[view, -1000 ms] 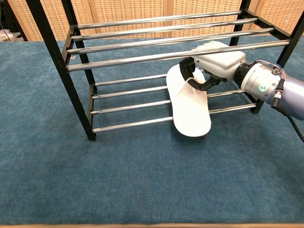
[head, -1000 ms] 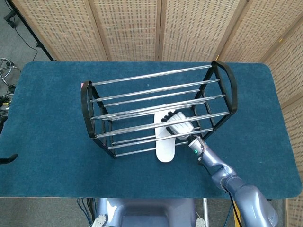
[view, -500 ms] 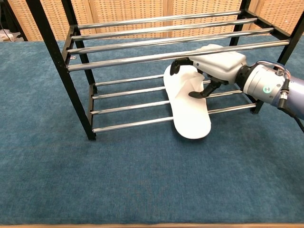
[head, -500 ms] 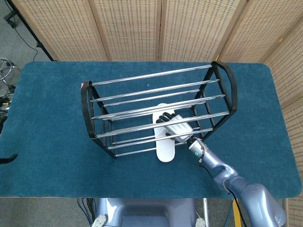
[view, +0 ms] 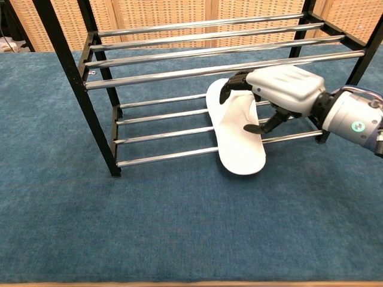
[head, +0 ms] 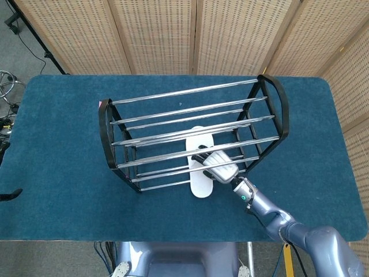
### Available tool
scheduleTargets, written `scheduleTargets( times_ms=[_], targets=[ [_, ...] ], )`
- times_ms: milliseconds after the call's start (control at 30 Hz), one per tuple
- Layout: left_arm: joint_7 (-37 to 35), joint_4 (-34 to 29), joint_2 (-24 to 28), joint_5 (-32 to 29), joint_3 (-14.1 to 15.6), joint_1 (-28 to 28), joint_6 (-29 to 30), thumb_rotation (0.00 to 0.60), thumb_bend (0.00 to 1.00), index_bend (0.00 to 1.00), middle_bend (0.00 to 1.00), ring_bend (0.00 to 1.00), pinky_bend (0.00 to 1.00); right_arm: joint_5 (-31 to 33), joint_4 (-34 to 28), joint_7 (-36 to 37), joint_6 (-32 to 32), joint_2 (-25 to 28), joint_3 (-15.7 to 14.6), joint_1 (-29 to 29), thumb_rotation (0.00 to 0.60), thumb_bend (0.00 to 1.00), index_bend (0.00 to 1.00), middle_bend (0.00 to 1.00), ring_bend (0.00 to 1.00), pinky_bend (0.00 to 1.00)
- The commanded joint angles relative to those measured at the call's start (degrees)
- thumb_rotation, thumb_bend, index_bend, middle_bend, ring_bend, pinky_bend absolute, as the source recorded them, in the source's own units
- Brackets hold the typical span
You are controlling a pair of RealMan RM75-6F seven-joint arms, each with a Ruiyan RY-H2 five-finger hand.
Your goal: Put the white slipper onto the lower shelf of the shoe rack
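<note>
The white slipper lies across the lower rails of the black and chrome shoe rack, toe pointing in and heel sticking out over the front rail. My right hand hovers at the rack's front, just above the slipper's right side. Its fingers are spread over the strap and the thumb tip is close to the sole. In the head view the right hand shows under the top rails of the shoe rack. I cannot tell whether any fingertip touches the slipper. My left hand's fingertips show at the left edge of the head view.
The rack stands mid-table on the blue felt table. The top shelf rails run close above my hand. Woven screens stand behind the table.
My right hand has let go of the slipper and drawn back toward the front of the rack, fingers opening. The slipper stayed in about the same place on the lower rails.
</note>
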Motion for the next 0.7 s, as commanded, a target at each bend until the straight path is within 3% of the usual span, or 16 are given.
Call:
scheduleTargets(
  times_ms=[33, 500, 700],
  targets=[
    [0.1, 0.0, 0.0, 0.0, 0.0, -0.1, -0.1, 0.6, 0.14, 0.0, 0.0, 0.0, 0.04, -0.5, -1.1, -0.3, 1.0, 0.8, -0.7, -1.2, 0.6, 0.31, 0.31, 0.29, 0.22, 0.46],
    [0.0, -1.0, 0.1, 1.5, 0.3, 0.3, 0.6, 0.6, 0.14, 0.0, 0.0, 0.0, 0.04, -4.2, -4.4, 0.1, 7.0, 5.8, -4.4, -6.5, 0.6, 0.31, 0.33, 0.29, 0.22, 0.46],
    [0.0, -1.2, 0.3, 1.9, 0.5, 0.5, 0.8, 0.6, 0.14, 0.0, 0.0, 0.0, 0.04, -8.0, -4.1, 2.9, 11.5, 9.1, -8.0, -9.3, 0.6, 0.31, 0.34, 0.3, 0.22, 0.46]
  ],
)
